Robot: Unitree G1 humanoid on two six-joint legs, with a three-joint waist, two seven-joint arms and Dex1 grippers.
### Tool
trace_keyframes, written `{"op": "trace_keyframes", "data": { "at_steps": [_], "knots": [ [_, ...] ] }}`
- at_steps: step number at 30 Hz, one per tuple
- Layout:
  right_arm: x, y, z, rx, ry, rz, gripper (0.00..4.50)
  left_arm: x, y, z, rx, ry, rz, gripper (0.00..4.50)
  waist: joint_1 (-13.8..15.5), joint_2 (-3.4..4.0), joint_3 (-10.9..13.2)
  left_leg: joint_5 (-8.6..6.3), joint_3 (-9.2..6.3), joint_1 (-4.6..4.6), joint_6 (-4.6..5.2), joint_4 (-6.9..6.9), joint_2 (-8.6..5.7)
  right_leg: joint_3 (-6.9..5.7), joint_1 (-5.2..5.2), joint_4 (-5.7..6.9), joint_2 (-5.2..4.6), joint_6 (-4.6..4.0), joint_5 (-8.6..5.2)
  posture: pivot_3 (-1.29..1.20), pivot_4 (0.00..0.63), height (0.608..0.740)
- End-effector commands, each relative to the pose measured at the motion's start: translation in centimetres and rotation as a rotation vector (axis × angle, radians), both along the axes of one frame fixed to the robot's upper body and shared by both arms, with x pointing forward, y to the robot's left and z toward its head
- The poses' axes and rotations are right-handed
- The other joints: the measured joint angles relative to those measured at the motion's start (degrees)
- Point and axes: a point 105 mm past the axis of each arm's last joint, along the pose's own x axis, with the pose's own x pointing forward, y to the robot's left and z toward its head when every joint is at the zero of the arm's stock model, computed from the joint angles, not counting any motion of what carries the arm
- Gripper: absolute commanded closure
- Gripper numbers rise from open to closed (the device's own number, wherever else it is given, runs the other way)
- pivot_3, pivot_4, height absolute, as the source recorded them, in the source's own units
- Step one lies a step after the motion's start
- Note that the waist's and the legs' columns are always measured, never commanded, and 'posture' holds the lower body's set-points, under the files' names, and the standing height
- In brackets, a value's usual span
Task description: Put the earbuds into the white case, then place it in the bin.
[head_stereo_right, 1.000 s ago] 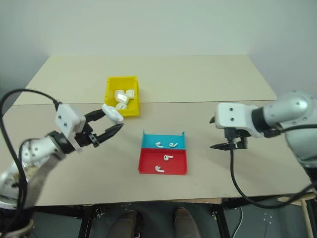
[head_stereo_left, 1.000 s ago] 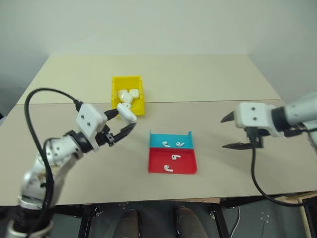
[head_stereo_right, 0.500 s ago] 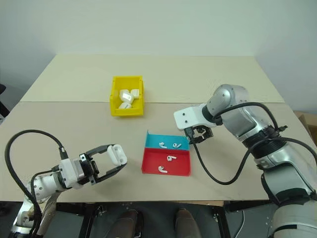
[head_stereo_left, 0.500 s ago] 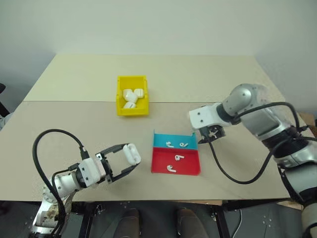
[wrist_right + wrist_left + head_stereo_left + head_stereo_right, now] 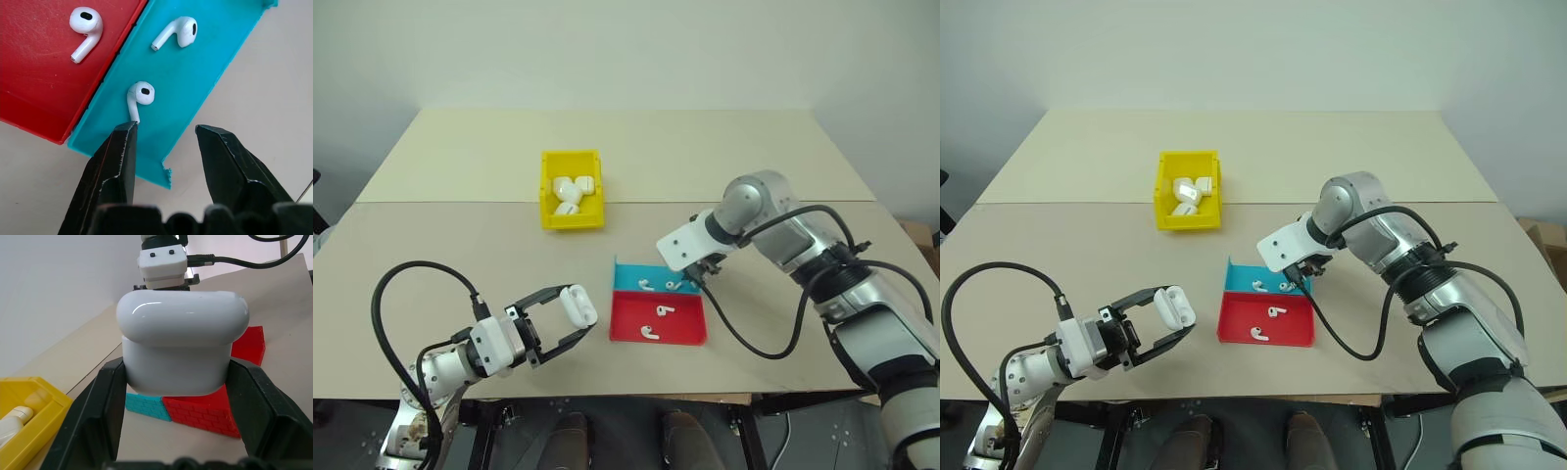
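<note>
My left gripper (image 5: 579, 313) hovers low over the near left of the table, shut on the white case (image 5: 578, 305). In the left wrist view the case (image 5: 182, 347) sits between the two black fingers (image 5: 100, 416). Earbuds lie in two flat trays: two on the blue tray (image 5: 628, 276) and two on the red tray (image 5: 683, 329). My right gripper (image 5: 702, 280) points down over the blue tray's right edge, open and holding nothing. One fingertip (image 5: 124, 134) is just short of an earbud's (image 5: 140, 95) stem. The yellow bin (image 5: 574, 221) stands at the back left.
Several white cases (image 5: 574, 186) lie inside the bin. The red tray adjoins the blue one on its near side. Another earbud (image 5: 179, 32) lies farther along the blue tray and one (image 5: 86, 25) lies on the red tray. A seam crosses the tan table (image 5: 460, 202) under the bin.
My right gripper has swung left and down over the blue tray, and its jaws have narrowed. My left gripper brought the case down and toward the near edge, then held still. The camera has shifted.
</note>
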Motion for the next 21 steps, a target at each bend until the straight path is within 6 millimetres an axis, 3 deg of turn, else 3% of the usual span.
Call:
{"op": "trace_keyframes", "data": {
  "at_steps": [1,21],
  "knots": [
    [0.1,0.4,0.8,0.002,-0.028,0.03,2.04,-0.2,-0.3,0.7,-0.005,-0.027,-0.003,1.75,0.0,0.0,0.0,0.0,0.0,0.0,0.0,0.0,0.0,0.0,0.0,0.0,0.0,0.0,0.0,0.0,0.15,0.74],
    [0.1,1.3,-1.7,-0.066,0.02,0.103,2.04,-0.3,-0.2,0.2,0.023,-0.006,0.044,1.75,-0.1,0.01,0.0,0.0,0.01,0.02,0.0,-0.04,0.02,-0.01,-0.02,0.0,0.01,-0.05,-0.02,0.0,0.15,0.74]
  ]
}}
